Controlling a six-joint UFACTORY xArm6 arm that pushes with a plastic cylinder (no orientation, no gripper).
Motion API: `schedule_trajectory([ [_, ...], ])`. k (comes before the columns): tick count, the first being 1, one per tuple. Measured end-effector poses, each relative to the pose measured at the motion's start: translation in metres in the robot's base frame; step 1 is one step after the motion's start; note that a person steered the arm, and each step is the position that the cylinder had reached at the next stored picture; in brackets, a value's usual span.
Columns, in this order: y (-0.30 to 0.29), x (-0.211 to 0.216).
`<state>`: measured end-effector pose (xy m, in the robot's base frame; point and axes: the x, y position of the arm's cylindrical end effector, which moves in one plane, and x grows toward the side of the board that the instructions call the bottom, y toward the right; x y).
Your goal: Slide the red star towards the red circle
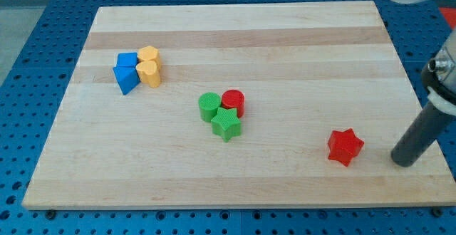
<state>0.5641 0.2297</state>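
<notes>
The red star (pixel 345 147) lies on the wooden board (pixel 235 164) at the view's lower right. The red circle (pixel 234 102) stands near the board's middle, touching a green circle (pixel 209 107) on its left and a green star (pixel 226 123) below it. My tip (pixel 404 161) rests on the board to the right of the red star, a short gap apart from it and slightly lower in the view. The dark rod slants up to the view's right edge.
At the view's upper left a cluster holds two blue blocks (pixel 126 72) and two yellow blocks (pixel 149 67), touching each other. The board's right edge runs just right of my tip. A blue perforated table surrounds the board.
</notes>
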Motion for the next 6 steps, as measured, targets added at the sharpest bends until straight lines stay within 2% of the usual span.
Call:
schedule_trajectory([
  [2, -0.017, 0.004],
  [3, -0.047, 0.012],
  [4, -0.095, 0.008],
  [5, -0.109, -0.014],
  [6, -0.073, 0.004],
])
